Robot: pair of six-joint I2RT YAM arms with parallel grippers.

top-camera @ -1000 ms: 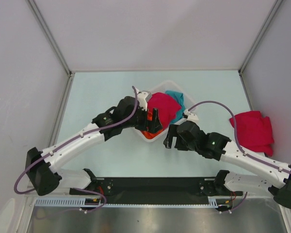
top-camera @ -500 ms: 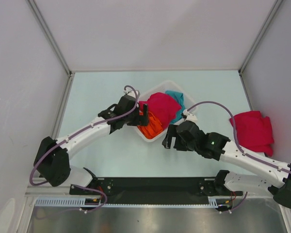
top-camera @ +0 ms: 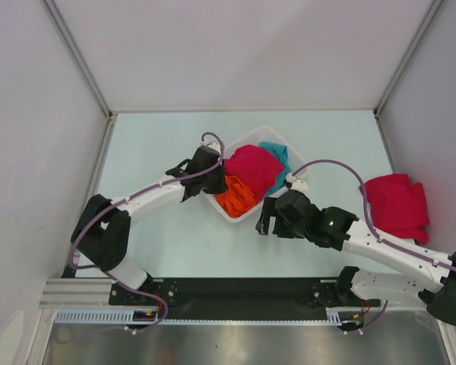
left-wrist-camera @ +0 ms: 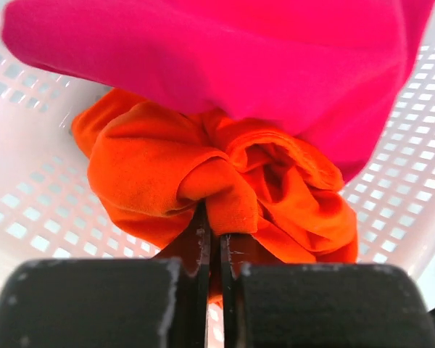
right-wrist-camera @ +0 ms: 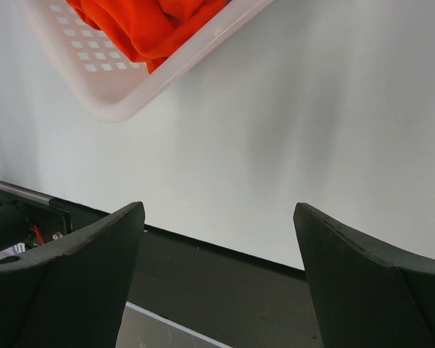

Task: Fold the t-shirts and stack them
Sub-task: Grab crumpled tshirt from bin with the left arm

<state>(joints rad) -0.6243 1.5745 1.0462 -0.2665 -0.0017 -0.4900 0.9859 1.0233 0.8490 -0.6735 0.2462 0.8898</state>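
Note:
A white mesh basket [top-camera: 235, 218] holds a crumpled orange t-shirt [top-camera: 236, 197], a magenta t-shirt [top-camera: 254, 167] lying over it, and a teal t-shirt [top-camera: 278, 155] behind. My left gripper [top-camera: 221, 185] reaches in from the basket's left side. In the left wrist view the left gripper [left-wrist-camera: 216, 225] is shut on a fold of the orange t-shirt [left-wrist-camera: 203, 167], under the magenta t-shirt [left-wrist-camera: 225, 58]. Another magenta t-shirt [top-camera: 399, 205] lies bunched on the table at the right. My right gripper [top-camera: 263, 222] hovers open and empty just off the basket's near corner [right-wrist-camera: 123, 101].
The pale table surface [top-camera: 159, 137] is walled in by grey panels at left, back and right. A black base rail [top-camera: 251, 293] runs along the near edge, and it also shows below the right gripper [right-wrist-camera: 217, 217].
My left arm has reached down into the basket; its gripper has gone from open to shut on the orange t-shirt, which now shows more. The right arm has barely shifted.

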